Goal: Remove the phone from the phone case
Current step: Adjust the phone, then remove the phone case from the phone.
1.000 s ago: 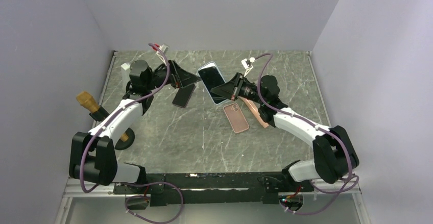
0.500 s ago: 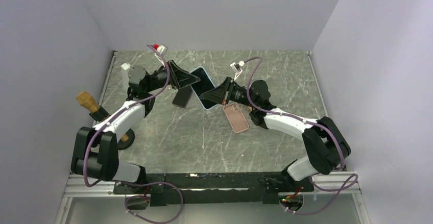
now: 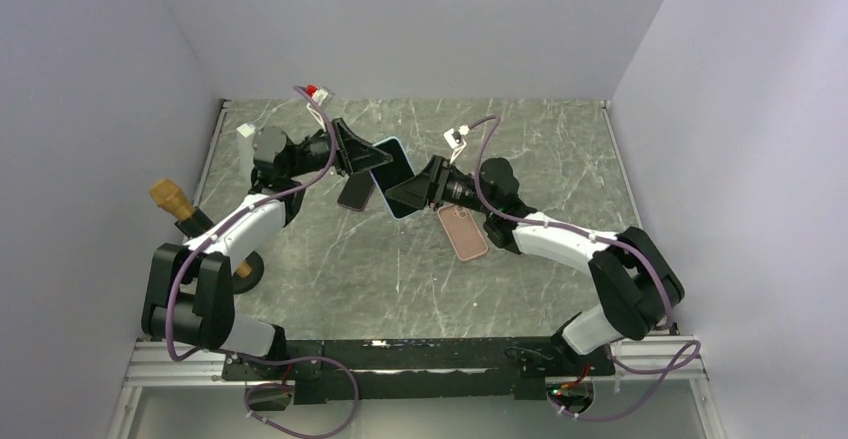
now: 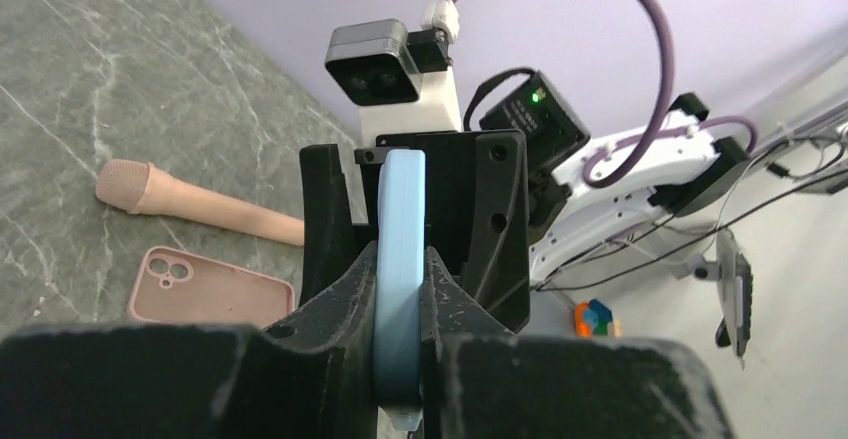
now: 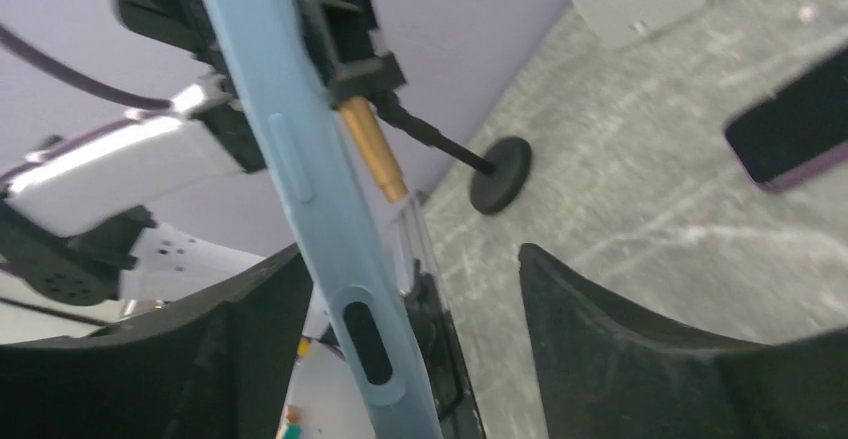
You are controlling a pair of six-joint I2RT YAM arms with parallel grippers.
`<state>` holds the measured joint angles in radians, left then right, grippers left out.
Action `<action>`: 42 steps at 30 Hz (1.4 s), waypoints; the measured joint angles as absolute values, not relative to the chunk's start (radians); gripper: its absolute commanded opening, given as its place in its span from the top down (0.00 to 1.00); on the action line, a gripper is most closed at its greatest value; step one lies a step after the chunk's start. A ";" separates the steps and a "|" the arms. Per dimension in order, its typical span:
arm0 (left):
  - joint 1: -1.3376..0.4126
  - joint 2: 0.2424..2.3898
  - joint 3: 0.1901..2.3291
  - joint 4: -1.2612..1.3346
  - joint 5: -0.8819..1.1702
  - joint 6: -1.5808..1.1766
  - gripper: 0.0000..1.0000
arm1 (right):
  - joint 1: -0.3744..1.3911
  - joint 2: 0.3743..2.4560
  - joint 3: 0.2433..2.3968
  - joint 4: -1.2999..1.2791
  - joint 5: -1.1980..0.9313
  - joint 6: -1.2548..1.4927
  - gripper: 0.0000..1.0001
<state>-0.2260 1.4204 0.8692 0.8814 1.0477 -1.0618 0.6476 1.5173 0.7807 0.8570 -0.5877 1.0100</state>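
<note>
The grey marble table (image 3: 400,279) carries a pink empty case (image 3: 462,232) that lies flat near the middle, with its camera hole at the far end. A pink microphone-shaped thing (image 4: 195,204) lies just beside it. A dark phone (image 3: 355,192) lies flat, left of centre. Near the left edge there is a black round base (image 3: 245,269) with a rod and a brown top (image 3: 170,199). A small white block (image 3: 246,132) stands at the far left.

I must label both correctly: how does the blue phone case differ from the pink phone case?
The blue phone case is held tilted above the table, clamped between the left fingers; the pink phone case lies flat on the table, not gripped. The blue phone case shows a dark screen from above; the pink phone case shows its camera cutout. Both are rounded rectangles.
</note>
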 measured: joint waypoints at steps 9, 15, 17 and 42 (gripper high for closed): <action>-0.232 1.420 0.939 0.671 1.120 -0.866 1.00 | 0.612 1.271 0.788 0.315 -0.588 0.714 0.09; -0.233 1.420 0.964 0.619 1.153 -0.824 1.00 | 0.594 1.189 0.782 0.251 -0.681 0.601 0.29; -0.233 1.420 0.964 0.616 1.172 -0.825 1.00 | 0.594 1.198 0.782 0.237 -0.716 0.574 0.38; -0.257 1.424 0.990 0.649 1.253 -0.888 1.00 | 0.564 1.261 0.785 0.253 -0.912 0.467 0.81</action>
